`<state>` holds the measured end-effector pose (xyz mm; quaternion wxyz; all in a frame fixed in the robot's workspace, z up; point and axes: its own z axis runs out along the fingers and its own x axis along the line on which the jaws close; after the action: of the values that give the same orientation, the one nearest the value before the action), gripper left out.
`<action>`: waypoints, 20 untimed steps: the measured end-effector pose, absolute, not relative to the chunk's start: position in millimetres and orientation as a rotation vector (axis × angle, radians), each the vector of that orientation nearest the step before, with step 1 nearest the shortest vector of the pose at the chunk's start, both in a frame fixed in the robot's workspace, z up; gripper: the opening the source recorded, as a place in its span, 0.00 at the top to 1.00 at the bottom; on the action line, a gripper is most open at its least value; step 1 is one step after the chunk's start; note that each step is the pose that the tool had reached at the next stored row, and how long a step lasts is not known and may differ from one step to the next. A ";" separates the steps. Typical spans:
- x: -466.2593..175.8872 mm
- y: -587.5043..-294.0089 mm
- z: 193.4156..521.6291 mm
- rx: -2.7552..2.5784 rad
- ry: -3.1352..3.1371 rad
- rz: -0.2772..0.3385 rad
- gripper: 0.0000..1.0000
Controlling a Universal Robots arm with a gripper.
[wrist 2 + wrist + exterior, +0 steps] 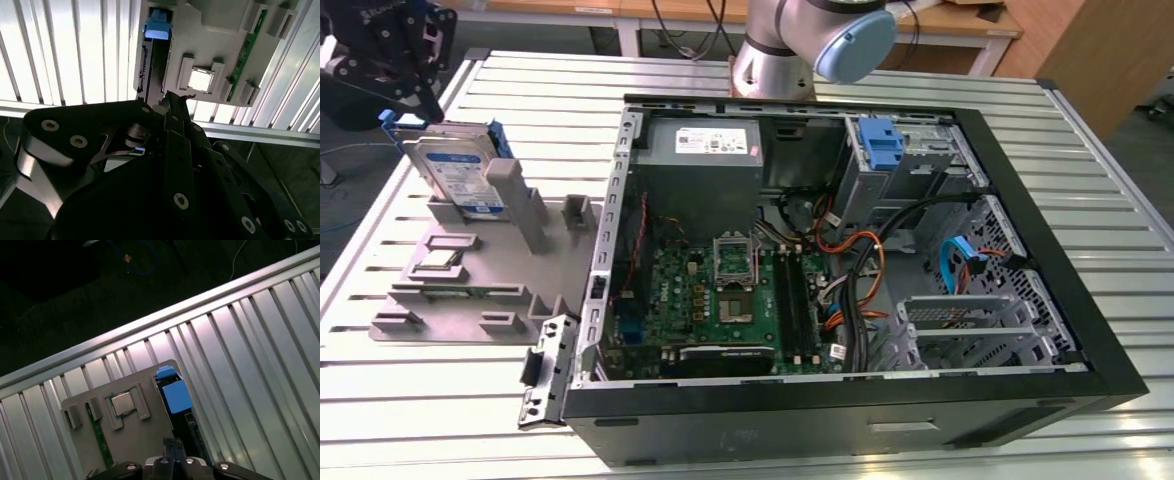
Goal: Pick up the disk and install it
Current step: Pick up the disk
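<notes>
The silver labelled disk in its blue plastic frame (458, 172) stands upright in the grey slotted holder (454, 290) (on the ribbed desk (440, 420)). The black gripper (173, 441) hovers just above the holder, its fingers (168, 447) pressed together.

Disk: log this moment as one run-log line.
stage: pickup | disk: upright in grey fixture, not installed | gripper: by disk's top edge, contact unclear | computer case: open
</notes>
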<state>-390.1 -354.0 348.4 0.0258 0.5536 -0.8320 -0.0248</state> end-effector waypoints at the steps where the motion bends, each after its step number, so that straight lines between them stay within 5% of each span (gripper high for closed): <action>1: -390.1 -354.0 348.4 1.732 -2.557 -0.076 0.89; 20: -390.1 -354.0 343.0 2.030 -2.378 -0.105 0.89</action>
<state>-390.1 -354.0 343.0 0.0066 0.6490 -0.7600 -0.0337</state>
